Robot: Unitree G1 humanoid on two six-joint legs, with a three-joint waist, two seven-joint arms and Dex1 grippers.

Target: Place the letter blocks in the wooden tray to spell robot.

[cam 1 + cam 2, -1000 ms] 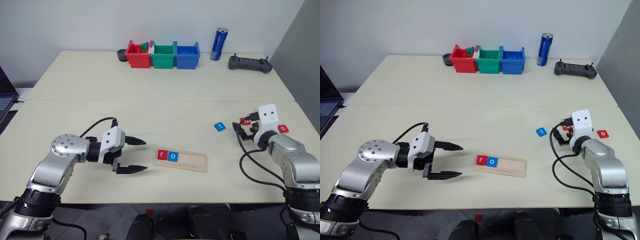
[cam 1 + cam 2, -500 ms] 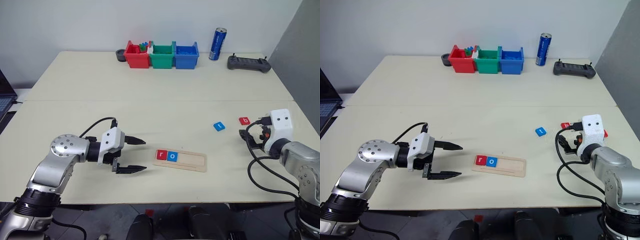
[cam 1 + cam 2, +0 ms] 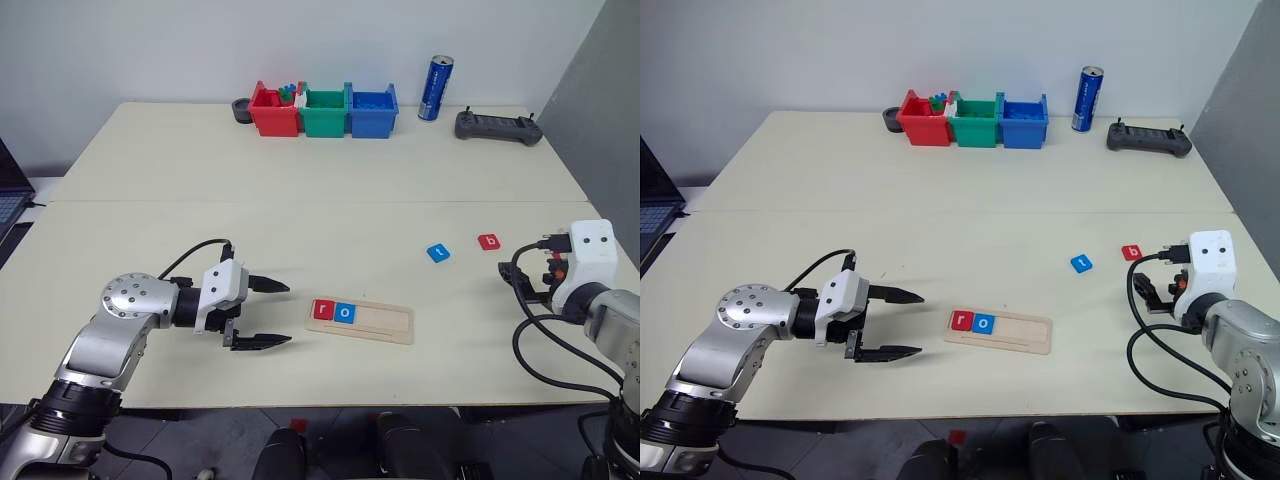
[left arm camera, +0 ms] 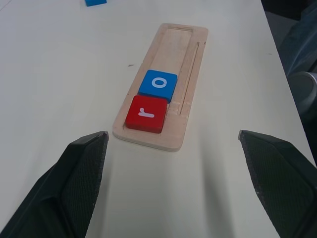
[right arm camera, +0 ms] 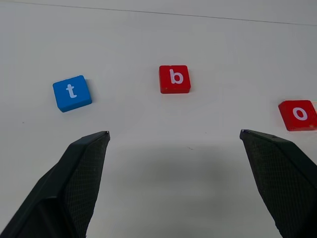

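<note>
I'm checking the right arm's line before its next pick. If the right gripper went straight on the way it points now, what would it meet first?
Most likely the red b block: it lies almost centred ahead of the open right gripper. The blue t block and red o block sit off to either side. Depth is uncertain.

The left hand (image 3: 268,313) sits in the lower left of the head view, fingers spread wide and pointing toward the frame's centre, empty. The right hand (image 5: 173,144) is at the right edge, apparently angled downward, its fingers (image 5: 81,178) wide apart and holding nothing.
</note>
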